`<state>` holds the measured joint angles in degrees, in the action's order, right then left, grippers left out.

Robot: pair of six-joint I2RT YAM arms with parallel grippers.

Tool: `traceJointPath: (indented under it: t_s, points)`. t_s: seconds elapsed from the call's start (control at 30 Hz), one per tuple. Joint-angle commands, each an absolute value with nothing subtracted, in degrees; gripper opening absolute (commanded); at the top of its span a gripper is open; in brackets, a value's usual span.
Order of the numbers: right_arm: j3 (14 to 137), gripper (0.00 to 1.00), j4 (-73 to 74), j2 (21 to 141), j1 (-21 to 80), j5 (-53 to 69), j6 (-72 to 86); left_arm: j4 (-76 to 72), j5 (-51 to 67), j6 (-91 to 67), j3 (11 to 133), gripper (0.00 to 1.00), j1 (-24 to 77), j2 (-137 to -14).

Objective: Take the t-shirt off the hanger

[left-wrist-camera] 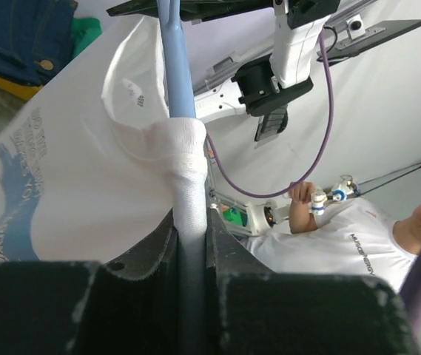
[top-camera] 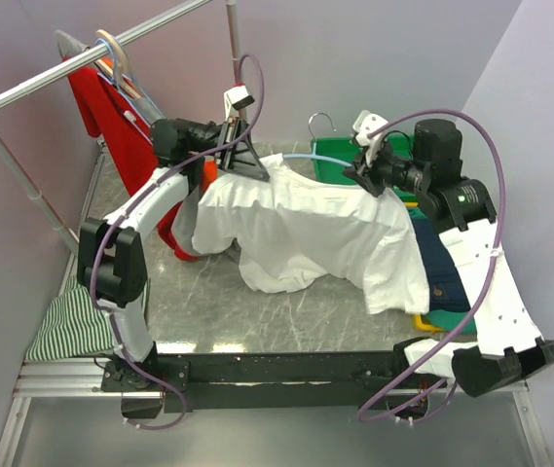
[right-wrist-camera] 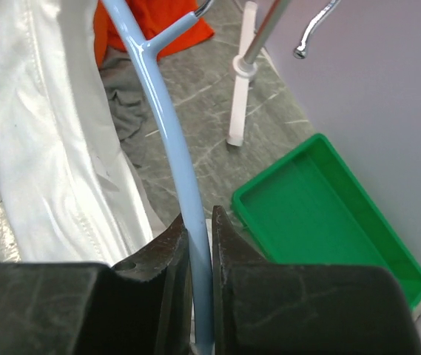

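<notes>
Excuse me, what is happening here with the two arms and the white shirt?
Both arms hold one light-blue hanger. The right gripper is shut on a bare part of it; the left gripper pinches its other side through the white t-shirt. The shirt is not yet off, and most of it hangs over the table.

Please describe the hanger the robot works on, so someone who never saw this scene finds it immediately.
Over the grey table, a white t-shirt spreads across the middle. A light blue hanger runs inside it, pinched by the left end effector and the right end effector. Unlike the hangers on the rail by the red garment, it is off the rail.
</notes>
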<state>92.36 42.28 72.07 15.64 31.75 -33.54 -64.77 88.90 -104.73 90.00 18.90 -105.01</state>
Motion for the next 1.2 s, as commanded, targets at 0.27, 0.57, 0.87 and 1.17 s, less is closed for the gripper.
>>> traceJointPath:
  t_s: [0.27,0.57,0.87,1.17]
  points:
    - [89.9,0.00,24.9,67.1,9.1,18.5,-20.0,-68.8,87.5,-94.4,89.0,0.27,21.3,-99.3]
    - [89.7,0.00,23.7,67.8,8.5,18.9,-19.1,36.0,47.4,-16.9,108.1,0.38,25.8,-92.6]
    - [90.7,0.00,25.1,67.7,8.5,19.9,-20.1,44.7,27.8,-12.7,112.6,0.49,27.9,-94.2]
    - [94.9,0.00,29.4,65.2,8.3,18.4,-24.8,43.7,22.6,-12.7,113.7,0.66,26.7,-92.2]
